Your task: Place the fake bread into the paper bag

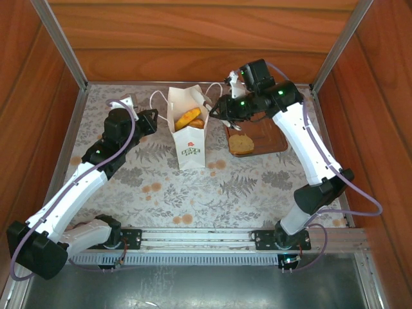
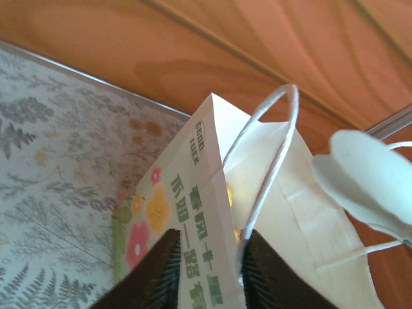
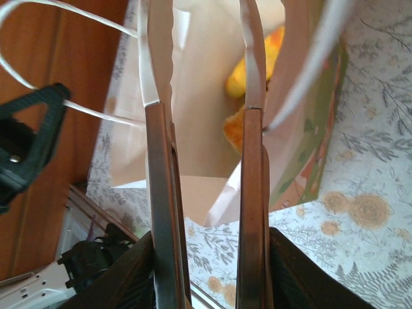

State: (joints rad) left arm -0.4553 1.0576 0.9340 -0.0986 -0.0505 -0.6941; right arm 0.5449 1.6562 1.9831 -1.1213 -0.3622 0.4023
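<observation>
Right wrist, right claw: stood part-open, held the tongs, hung at the right rim of the paper bag.
Left claw: stood part-open just left of the bag, at its left handle, clear of the paper.
Bag's stance: stood upright on the bench between both claws, long axis vertical, mouth pointed up.
Fake bread: lay mostly inside the bag.
Remaining piece: lay flat on the tray, just right of the bag, near and rightward of the right claw; right arm closer; no clear long axis.
Next move, as judged: called for a short reach to the tray.
</observation>
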